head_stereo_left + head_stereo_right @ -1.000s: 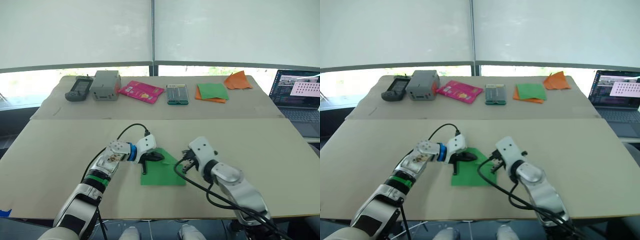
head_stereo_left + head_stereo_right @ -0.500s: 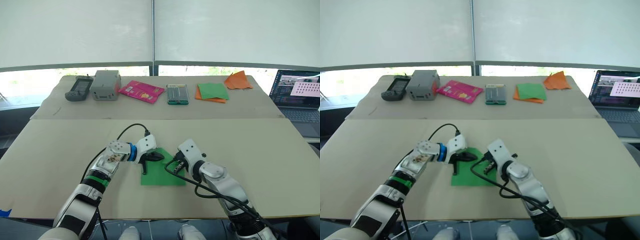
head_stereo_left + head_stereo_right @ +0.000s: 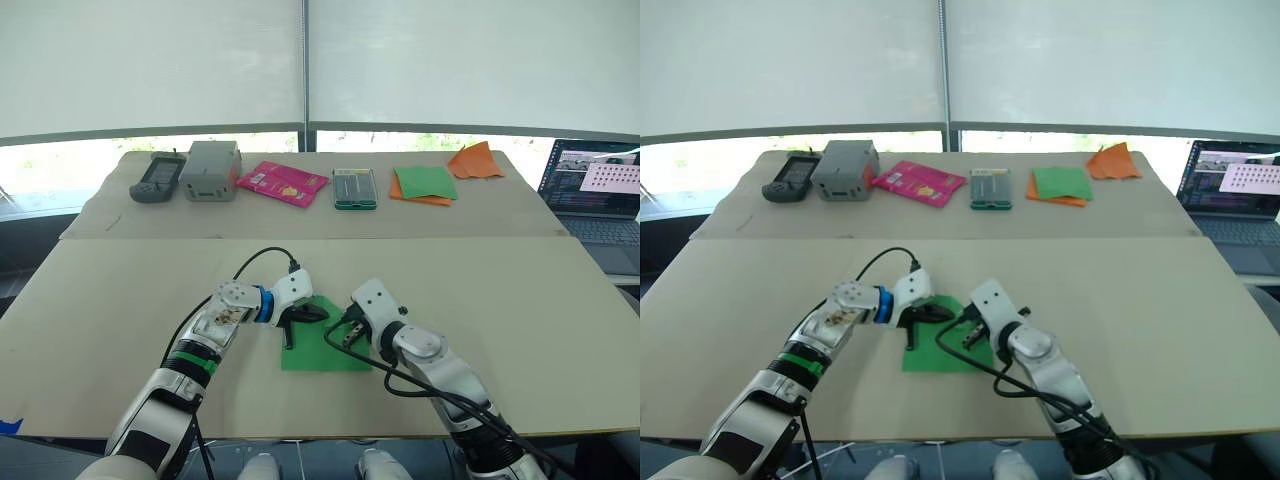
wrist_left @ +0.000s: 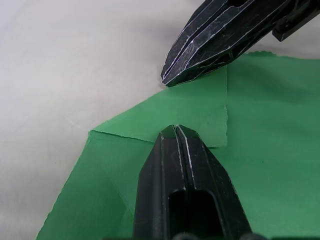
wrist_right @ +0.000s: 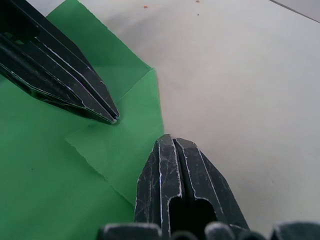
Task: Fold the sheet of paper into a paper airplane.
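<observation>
The sheet of paper (image 3: 322,350) lies flat on the near table, bright green, with its far corner folded over into a small flap (image 4: 192,107). My left gripper (image 3: 318,313) is shut, and its tip rests on that folded corner from the left. My right gripper (image 3: 345,337) is also shut and comes in from the right, with its tip (image 5: 167,139) over the flap's right edge. In the wrist views the two tips (image 4: 167,80) stand close together over the flap, a short gap apart. No finger holds the paper.
On the far table stand a black handheld device (image 3: 157,178), a grey box (image 3: 211,170), a pink packet (image 3: 284,183), a green-edged case (image 3: 355,188), a green-and-orange stack of sheets (image 3: 424,184) and an orange pointed paper piece (image 3: 476,161). A laptop (image 3: 598,190) sits at the right.
My right gripper has moved left, from beside the paper's right edge onto the folded corner near the left gripper. The left gripper and the paper have stayed put.
</observation>
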`<state>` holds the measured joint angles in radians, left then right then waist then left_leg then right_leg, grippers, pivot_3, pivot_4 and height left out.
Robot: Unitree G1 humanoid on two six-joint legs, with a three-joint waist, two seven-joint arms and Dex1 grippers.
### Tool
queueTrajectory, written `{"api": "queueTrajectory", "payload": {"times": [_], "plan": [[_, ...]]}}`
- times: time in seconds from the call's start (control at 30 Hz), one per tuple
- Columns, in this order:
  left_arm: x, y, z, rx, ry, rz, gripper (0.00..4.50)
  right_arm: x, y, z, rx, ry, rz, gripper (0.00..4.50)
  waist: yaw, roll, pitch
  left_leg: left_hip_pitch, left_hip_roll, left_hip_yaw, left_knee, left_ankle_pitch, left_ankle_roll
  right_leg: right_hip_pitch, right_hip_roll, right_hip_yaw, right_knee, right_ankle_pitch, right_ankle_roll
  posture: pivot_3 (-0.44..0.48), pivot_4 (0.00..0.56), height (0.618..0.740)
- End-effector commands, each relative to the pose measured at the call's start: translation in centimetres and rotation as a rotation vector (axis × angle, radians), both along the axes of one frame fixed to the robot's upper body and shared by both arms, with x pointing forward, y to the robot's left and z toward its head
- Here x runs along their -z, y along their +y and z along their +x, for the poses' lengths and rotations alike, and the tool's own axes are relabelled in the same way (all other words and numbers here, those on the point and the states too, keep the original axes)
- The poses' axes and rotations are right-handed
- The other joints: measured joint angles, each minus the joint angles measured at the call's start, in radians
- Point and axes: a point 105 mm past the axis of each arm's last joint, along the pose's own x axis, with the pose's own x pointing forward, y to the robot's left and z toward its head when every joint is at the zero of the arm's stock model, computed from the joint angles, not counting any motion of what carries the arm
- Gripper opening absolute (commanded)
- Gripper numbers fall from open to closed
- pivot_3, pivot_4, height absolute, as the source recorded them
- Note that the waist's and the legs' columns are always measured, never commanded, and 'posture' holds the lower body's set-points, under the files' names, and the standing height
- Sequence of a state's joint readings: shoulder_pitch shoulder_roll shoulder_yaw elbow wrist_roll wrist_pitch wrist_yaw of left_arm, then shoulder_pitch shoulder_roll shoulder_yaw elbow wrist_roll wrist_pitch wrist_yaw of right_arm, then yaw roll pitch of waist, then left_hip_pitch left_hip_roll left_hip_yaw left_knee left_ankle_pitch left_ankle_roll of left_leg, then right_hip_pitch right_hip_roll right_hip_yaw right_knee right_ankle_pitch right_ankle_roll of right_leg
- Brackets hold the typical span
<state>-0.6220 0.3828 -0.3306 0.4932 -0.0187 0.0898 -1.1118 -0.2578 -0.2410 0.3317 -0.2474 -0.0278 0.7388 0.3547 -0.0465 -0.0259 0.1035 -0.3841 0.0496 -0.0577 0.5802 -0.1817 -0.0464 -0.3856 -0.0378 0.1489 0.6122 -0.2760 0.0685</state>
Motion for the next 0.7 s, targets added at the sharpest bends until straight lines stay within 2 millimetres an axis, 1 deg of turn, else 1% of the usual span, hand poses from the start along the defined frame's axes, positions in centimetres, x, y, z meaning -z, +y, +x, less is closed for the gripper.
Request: {"api": "queueTrajectory", "payload": {"times": [0.03, 0.23, 0.33, 0.43, 0.5, 0.7], "plan": [[2.1, 1.2, -0.5, -0.031, 0.061, 0.074, 0.00, 0.1, 0.8, -0.2, -0.018, -0.012, 0.008, 0.03, 0.000, 0.000, 0.000, 0.000, 0.000, 0.000, 0.000, 0.000, 0.000, 0.000, 0.000, 0.000, 0.000, 0.000, 0.000, 0.000, 0.150, 0.740], [2.1, 1.3, -0.4, -0.033, 0.061, 0.076, 0.00, 0.4, 1.0, -0.3, -0.022, -0.011, 0.001, 0.03, -0.001, 0.000, 0.000, 0.000, 0.000, 0.000, 0.000, 0.000, 0.000, 0.000, 0.000, 0.000, 0.000, 0.000, 0.000, 0.000, 0.150, 0.740], [2.0, 1.4, -0.3, -0.035, 0.061, 0.075, 0.00, 0.9, 0.9, -0.5, -0.018, 0.011, 0.001, 0.03, -0.001, 0.000, 0.000, 0.001, 0.000, 0.000, 0.000, 0.000, 0.000, 0.000, 0.000, 0.000, 0.000, 0.000, 0.000, 0.000, 0.150, 0.740], [2.0, 1.4, -0.3, -0.035, 0.060, 0.076, 0.00, 1.8, 0.7, -0.9, -0.008, 0.057, 0.010, 0.03, -0.001, 0.000, 0.000, 0.001, 0.000, 0.000, 0.000, 0.000, 0.000, 0.000, 0.000, 0.000, 0.000, 0.000, 0.000, 0.000, 0.150, 0.740], [2.0, 1.4, -0.3, -0.036, 0.060, 0.076, 0.00, 2.8, 0.3, -1.4, 0.003, 0.099, -0.005, 0.03, -0.001, 0.000, 0.000, 0.001, 0.000, 0.000, 0.000, 0.000, 0.000, 0.000, 0.000, 0.000, 0.000, 0.000, 0.000, 0.000, 0.150, 0.740], [2.0, 1.5, -0.3, -0.038, 0.059, 0.077, 0.00, 4.5, -0.3, -2.2, -0.004, 0.123, -0.074, 0.03, -0.001, 0.000, -0.001, 0.003, 0.000, 0.000, -0.001, 0.000, 0.000, 0.000, 0.000, 0.000, -0.001, -0.001, -0.001, 0.000, 0.150, 0.740]]}}
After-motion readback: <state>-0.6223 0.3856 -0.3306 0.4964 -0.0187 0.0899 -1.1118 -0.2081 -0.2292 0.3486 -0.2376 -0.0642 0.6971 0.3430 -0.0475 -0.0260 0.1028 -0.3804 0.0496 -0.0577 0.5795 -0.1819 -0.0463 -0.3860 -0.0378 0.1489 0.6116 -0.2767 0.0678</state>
